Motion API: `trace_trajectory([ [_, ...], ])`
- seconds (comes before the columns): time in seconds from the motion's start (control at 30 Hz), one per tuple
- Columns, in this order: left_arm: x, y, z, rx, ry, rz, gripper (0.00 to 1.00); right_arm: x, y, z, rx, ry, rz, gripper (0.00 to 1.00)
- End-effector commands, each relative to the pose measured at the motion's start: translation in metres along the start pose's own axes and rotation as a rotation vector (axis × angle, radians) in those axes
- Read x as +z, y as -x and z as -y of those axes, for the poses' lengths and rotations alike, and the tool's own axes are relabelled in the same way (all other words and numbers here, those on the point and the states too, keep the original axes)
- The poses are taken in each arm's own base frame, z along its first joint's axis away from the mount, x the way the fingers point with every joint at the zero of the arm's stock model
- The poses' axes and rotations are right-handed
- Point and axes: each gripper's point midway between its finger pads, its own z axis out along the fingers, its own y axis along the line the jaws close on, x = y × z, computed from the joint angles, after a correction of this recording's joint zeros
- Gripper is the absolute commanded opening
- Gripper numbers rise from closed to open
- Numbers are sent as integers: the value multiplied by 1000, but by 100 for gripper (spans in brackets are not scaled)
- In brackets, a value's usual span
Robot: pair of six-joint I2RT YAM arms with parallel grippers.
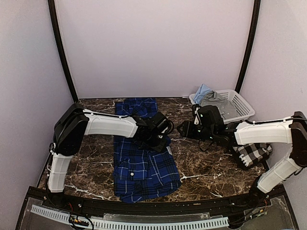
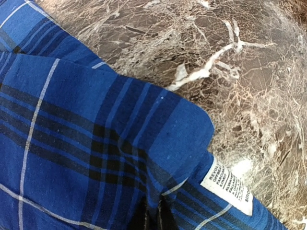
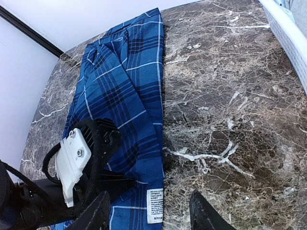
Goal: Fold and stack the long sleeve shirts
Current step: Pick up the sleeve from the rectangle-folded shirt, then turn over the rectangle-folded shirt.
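A royal blue plaid long sleeve shirt (image 1: 139,163) lies as a long strip down the middle of the marble table (image 1: 211,167). My left gripper (image 1: 161,136) sits at the shirt's right edge, shut on a raised fold of blue cloth (image 2: 158,143), its black fingertips (image 2: 144,218) pinched together. A white care label (image 2: 228,187) lies just beside them. My right gripper (image 1: 184,129) hovers open to the right, its fingers (image 3: 206,215) above bare marble beside the shirt's edge and label (image 3: 154,205). The black-and-white check shirt (image 1: 252,153) lies crumpled under my right arm.
A white basket (image 1: 240,103) at the back right holds grey and light blue clothes. Bare marble (image 3: 225,105) lies between the blue shirt and the basket. Curtain walls close in the back and sides.
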Motion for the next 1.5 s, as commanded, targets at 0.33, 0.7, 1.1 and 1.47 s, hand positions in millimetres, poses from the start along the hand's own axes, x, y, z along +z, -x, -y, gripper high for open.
trace_trajectory([
  [0.33,-73,49,-88,-226,7,132,0,13,-2,-12,-19,43,-31,54],
  [0.7,-45,11,-207,-438,98,24,1,26,-4,-28,-46,104,-56,55],
  [1.1,-81,24,-234,-442,229,70,46,40,-11,-44,-88,156,-105,56],
  [1.47,-105,36,-163,-296,184,121,51,25,3,-35,-108,93,-51,56],
])
